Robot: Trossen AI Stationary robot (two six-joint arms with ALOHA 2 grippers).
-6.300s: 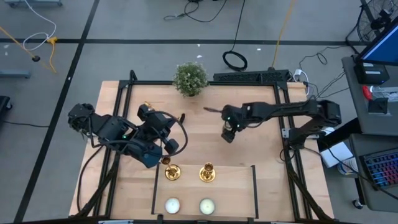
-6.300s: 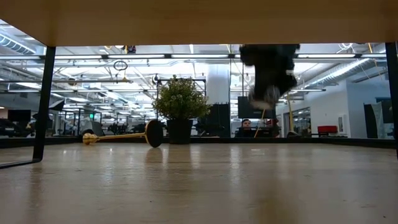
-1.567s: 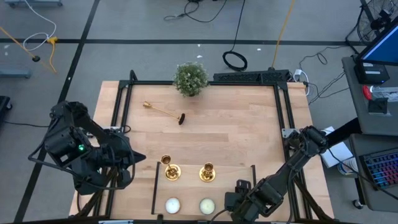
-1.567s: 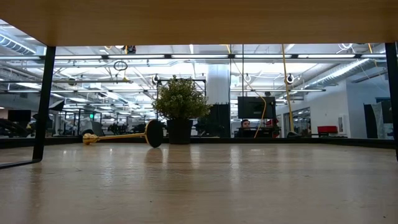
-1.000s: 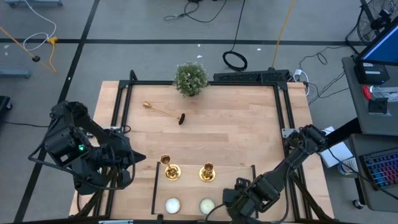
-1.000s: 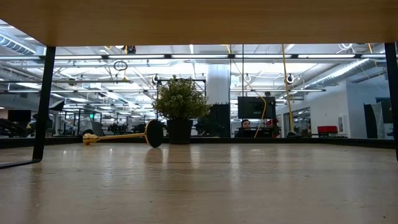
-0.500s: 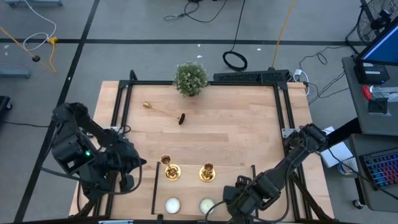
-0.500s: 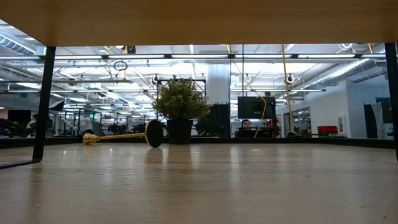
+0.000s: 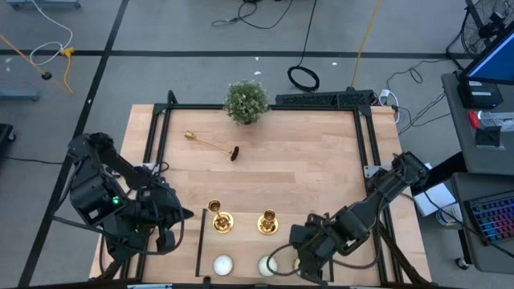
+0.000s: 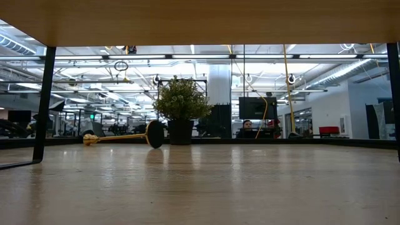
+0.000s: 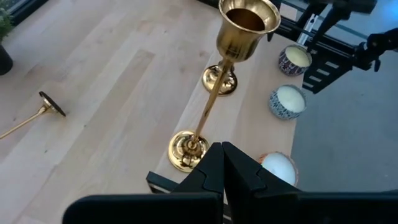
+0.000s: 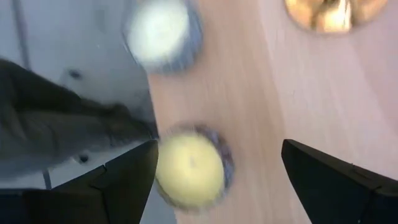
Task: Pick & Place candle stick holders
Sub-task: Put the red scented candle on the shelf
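While your two arms sit at the near edge of the table (image 9: 305, 185), two of the brass candle stick holders stand upright there: the left upright holder (image 9: 219, 220) and the right upright holder (image 9: 267, 222), side by side, each with a round flared base, a thin stem and a small open cup; neither cup has anything in it that you can see. The third, the fallen holder (image 9: 212, 144), lies on its side on the bare pale wood, well apart from the pair, just in front of the bushy potted plant (image 9: 246, 101), its dark round base the end nearer the plant.

Nearer to you than the upright pair are round tealight candles in patterned cups: a white tealight (image 9: 222, 264) and a pale tealight (image 9: 267, 266).

Your left hand (image 11: 222, 167) has its fingers pressed together, gripping nothing, close beside the left upright holder and pointed toward it. Your right hand (image 12: 214, 168) is spread wide and hovers over the pale tealight, just beside the right upright holder, with nothing between its fingers.
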